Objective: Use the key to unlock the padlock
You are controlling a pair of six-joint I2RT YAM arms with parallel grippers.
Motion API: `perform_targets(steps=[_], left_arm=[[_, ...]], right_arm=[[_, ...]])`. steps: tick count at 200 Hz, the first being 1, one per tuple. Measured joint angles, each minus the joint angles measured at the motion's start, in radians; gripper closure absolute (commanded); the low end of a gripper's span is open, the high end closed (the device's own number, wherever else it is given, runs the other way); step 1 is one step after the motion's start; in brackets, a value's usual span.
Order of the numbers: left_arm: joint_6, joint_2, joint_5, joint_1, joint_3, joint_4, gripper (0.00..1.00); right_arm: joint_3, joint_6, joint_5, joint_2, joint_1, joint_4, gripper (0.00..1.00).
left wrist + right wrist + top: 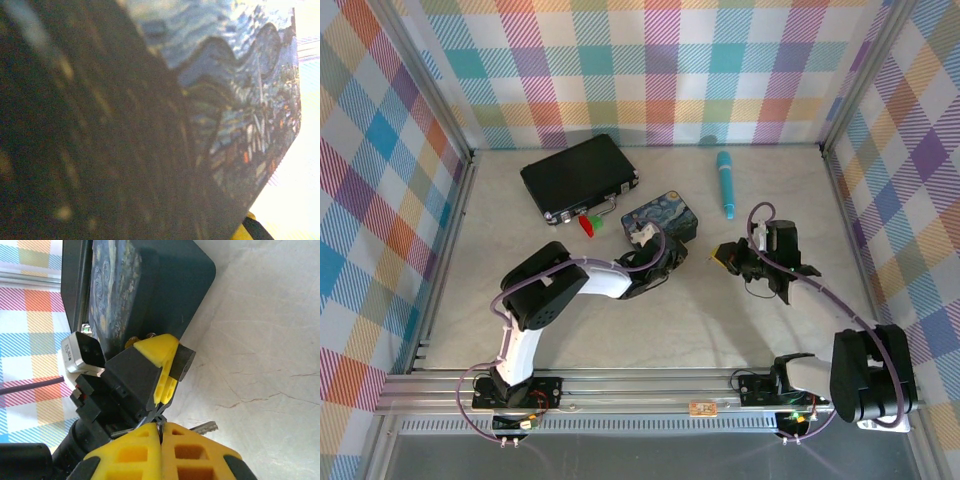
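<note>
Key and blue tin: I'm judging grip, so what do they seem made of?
The key looks like bare silvery metal: pale sheen, notched edge. The tin seems painted sheet metal, judging by its glossy printed lid and rounded corners, though plastic can't be excluded.

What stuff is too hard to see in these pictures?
Padlock: too tiny in the top view; maybe hidden by the left pincer.
Key: right wrist view, just the tip sticks out of the shut right pincer.
Tin: left wrist view, blurry, too close, cut off by edges.
Left pincer: nearly shut; on what, unclear.
</note>
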Motion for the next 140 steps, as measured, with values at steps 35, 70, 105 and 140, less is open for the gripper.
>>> perform_targets(steps=[35, 70, 105, 140], left_arm=[[-0.014, 0.005, 0.004, 0.0, 0.013, -0.009, 0.55], [-0.023, -0.016, 0.031, 0.0, 0.001, -0.024, 0.46], [-0.031, -0.151, 0.081, 0.0, -0.109, -0.042, 0.46], [-0.03, -0.357, 0.093, -0.01, -0.175, -0.076, 0.48]], right_arm=[[0.0, -0.029, 0.037, -0.027, 0.0, -0.034, 1.0], [0.0, -0.052, 0.061, -0.049, 0.001, -0.052, 1.0], [0.0, -0.054, 0.087, -0.068, 0.029, -0.053, 1.0], [-0.001, -0.001, 0.135, -0.085, 0.098, -0.028, 1.0]])
